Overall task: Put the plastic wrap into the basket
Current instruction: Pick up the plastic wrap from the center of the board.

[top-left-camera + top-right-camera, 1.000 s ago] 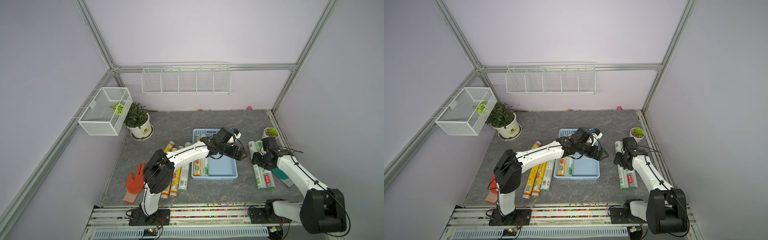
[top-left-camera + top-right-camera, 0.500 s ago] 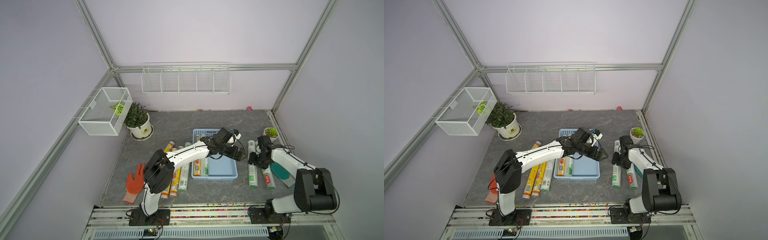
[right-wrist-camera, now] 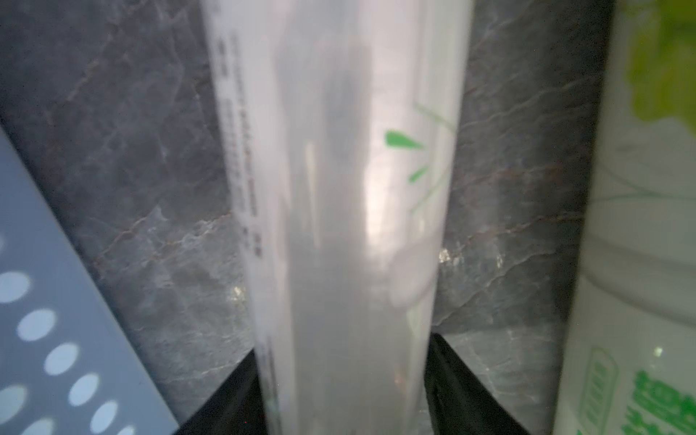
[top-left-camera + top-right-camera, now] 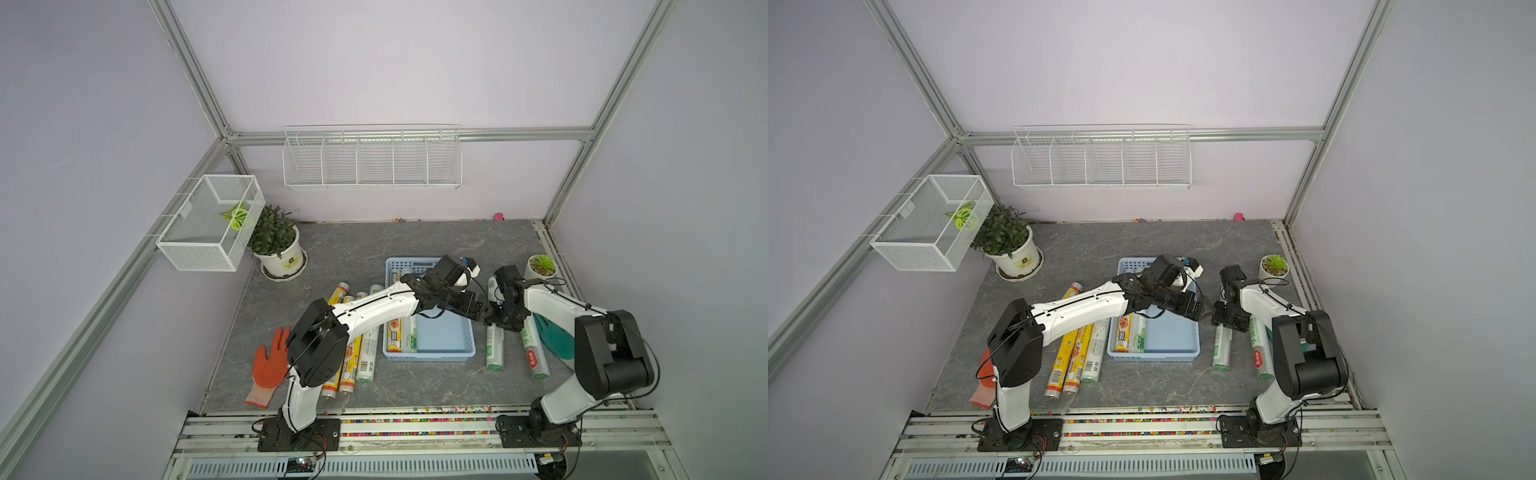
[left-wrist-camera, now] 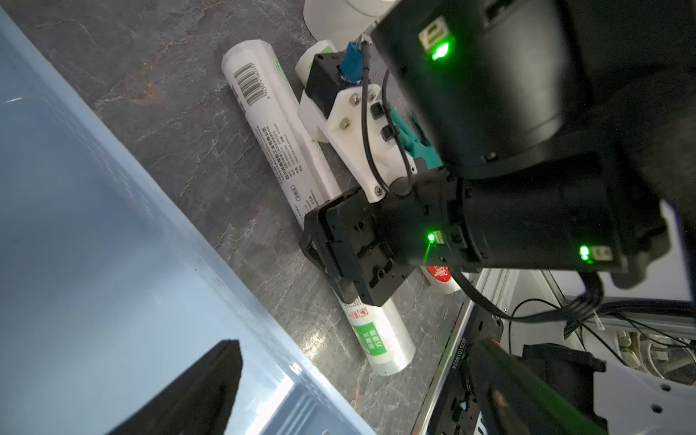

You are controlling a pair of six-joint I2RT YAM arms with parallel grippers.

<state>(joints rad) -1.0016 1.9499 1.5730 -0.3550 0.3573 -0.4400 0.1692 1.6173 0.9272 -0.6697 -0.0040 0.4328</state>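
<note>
A white plastic wrap roll [image 3: 339,226] lies on the gray counter [image 4: 353,249], just beside the blue basket [image 4: 428,355]. The right pincer [image 4: 498,322] squeezes it from both sides. A yellow roll [image 4: 394,338] and a second white roll [image 4: 411,336] lie inside the basket. The left pincer [image 4: 478,309] hangs wide open and empty over the basket's right edge.

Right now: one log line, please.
left gripper open over basket | right gripper astride white roll, grip unclear | yellow roll, green-print roll in basket
</note>
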